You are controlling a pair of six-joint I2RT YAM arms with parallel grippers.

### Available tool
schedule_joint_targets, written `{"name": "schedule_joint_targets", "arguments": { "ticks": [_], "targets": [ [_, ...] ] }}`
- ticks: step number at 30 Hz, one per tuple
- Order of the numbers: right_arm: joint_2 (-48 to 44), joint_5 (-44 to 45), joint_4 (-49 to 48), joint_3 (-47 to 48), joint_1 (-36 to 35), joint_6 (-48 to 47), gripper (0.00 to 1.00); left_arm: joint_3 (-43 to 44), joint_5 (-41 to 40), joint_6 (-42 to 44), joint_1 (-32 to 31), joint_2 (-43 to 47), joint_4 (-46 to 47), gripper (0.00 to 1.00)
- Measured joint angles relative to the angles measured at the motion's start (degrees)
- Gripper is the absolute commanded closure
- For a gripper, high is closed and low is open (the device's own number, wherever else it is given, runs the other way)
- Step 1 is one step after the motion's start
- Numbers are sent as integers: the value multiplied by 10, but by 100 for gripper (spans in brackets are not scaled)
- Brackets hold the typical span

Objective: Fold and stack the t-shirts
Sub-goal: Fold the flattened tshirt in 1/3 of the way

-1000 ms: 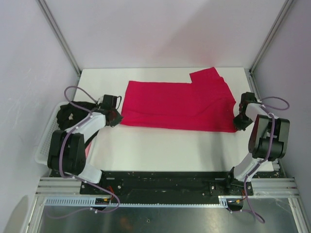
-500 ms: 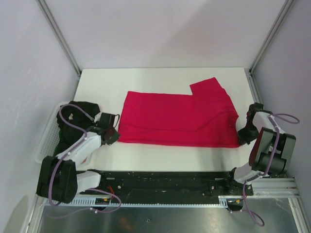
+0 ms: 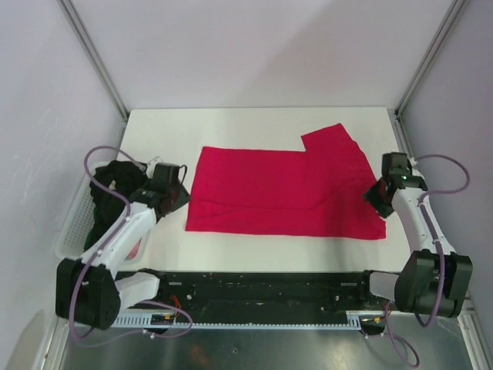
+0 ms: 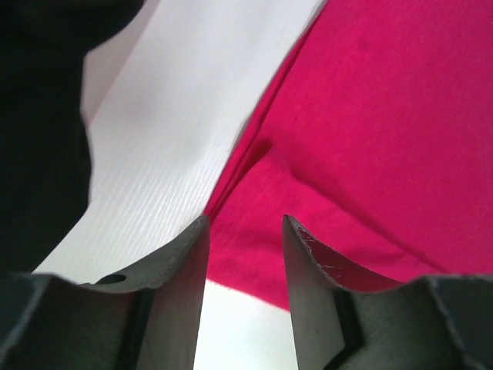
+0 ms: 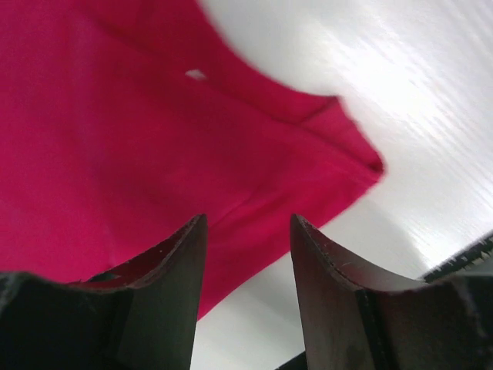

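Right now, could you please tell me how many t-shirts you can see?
2 clearly: the red t-shirt lies flat mid-table; the dark t-shirt is bunched in the white basket at the left edge. More may be hidden in the basket.

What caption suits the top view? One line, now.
Left hand and right hand flank a red t-shirt lying flat on the white table.

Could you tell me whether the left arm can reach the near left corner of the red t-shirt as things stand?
Probably yes: the left gripper hangs open right at that edge of the red t-shirt, and nothing lies between them.
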State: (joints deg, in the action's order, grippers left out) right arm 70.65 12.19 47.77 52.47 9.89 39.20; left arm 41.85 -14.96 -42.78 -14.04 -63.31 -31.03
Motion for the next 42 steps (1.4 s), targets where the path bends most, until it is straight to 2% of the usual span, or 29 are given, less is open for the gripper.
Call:
{"name": "schedule_joint_targets", "arguments": {
  "ticks": [5, 11, 18, 42],
  "targets": [
    [14, 11, -44, 31, -114, -8, 48, 64, -9, 11, -8, -109, 10, 57],
    [79, 24, -80, 43, -172, -15, 49, 95, -15, 13, -21, -210, 11, 59],
    [121, 30, -102, 43, -187, -16, 49, 109, -17, 12, -23, -249, 12, 59],
    [142, 35, -125, 43, -191, -17, 50, 120, -18, 6, -23, -282, 22, 65]
  ]
}}
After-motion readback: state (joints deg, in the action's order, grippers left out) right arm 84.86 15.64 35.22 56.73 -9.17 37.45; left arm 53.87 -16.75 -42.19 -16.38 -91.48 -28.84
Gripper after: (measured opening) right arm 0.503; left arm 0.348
